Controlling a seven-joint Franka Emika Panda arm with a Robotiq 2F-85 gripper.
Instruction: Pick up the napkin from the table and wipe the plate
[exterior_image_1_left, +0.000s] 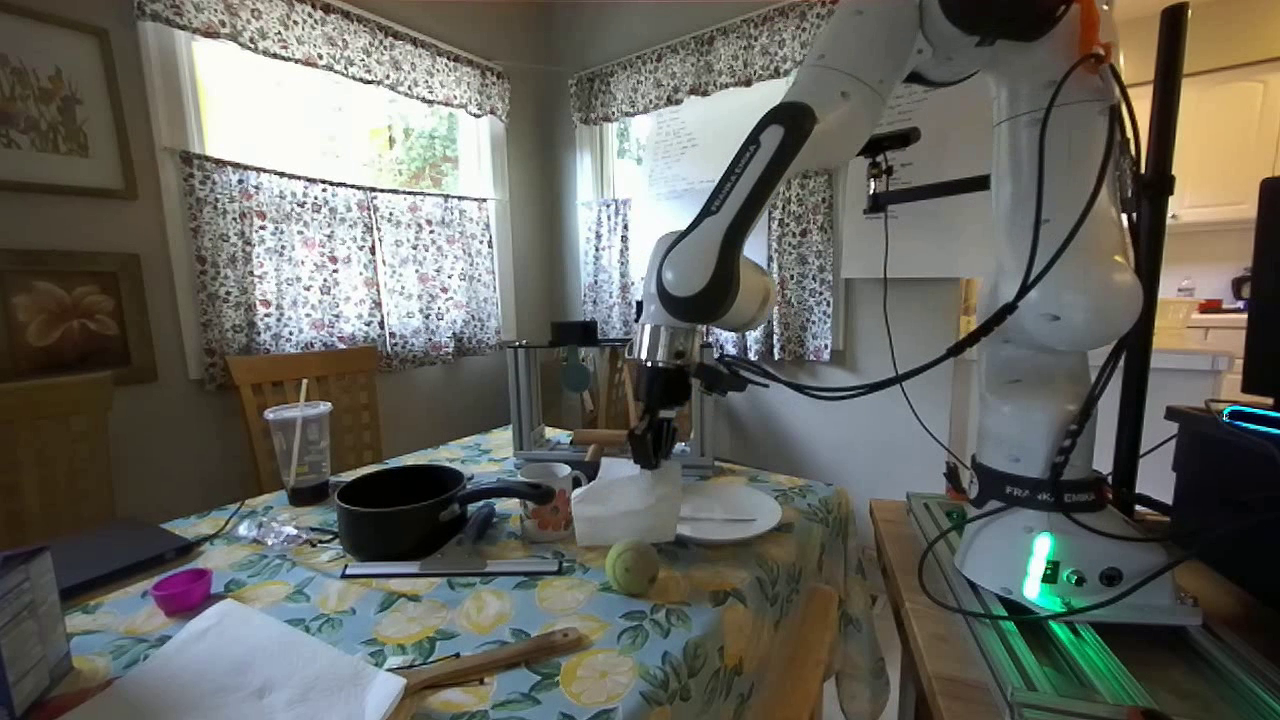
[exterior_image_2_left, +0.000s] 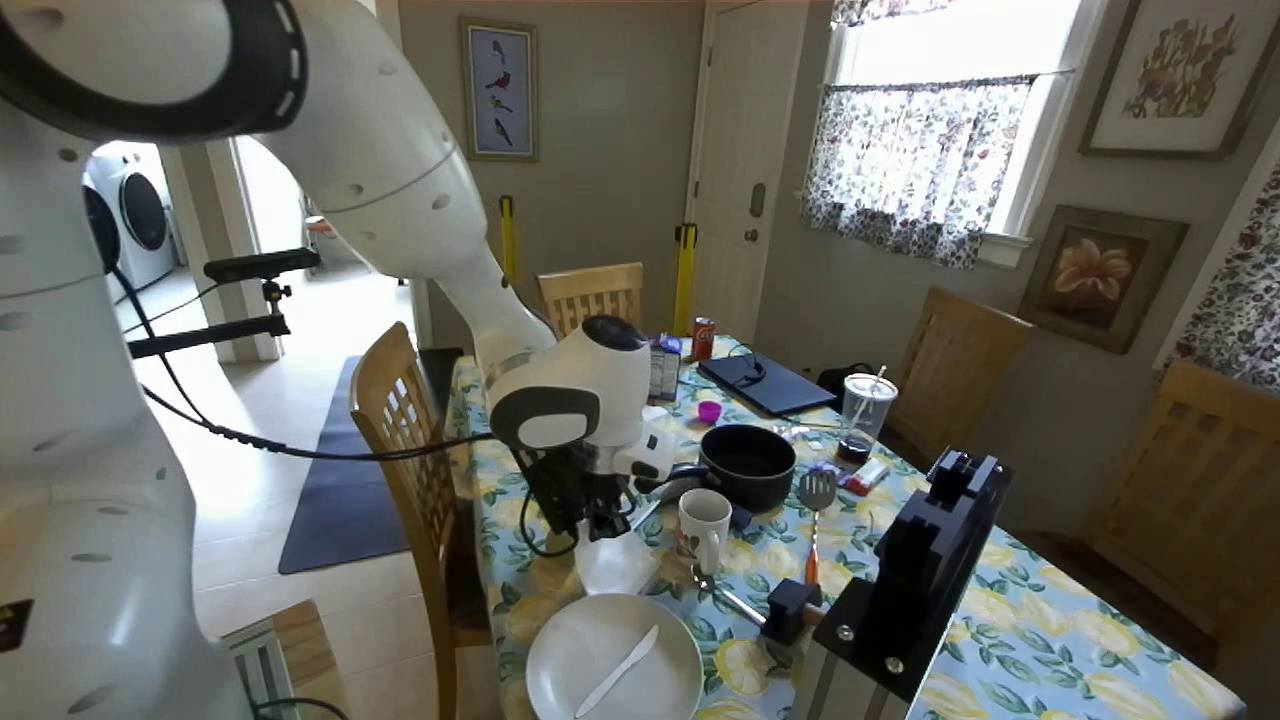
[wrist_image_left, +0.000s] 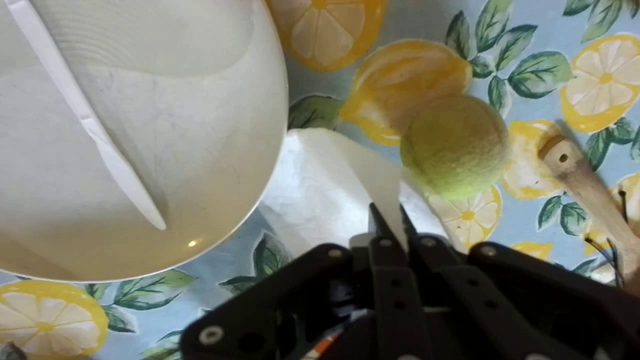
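Note:
My gripper is shut on the napkin, a white wad with a fold rising between the fingertips. In both exterior views the napkin hangs below the gripper; whether its lower edge touches the table I cannot tell. The white round plate lies right beside it, its rim overlapping the napkin's edge in the wrist view. In an exterior view the plate is nearer the camera than the napkin. Part of the napkin is hidden behind the fingers.
A white knife lies across the plate. Close to the napkin are a tennis ball and a flowered mug. Beyond the mug stands a black pan, its handle pointing at the mug. A metal frame rises behind.

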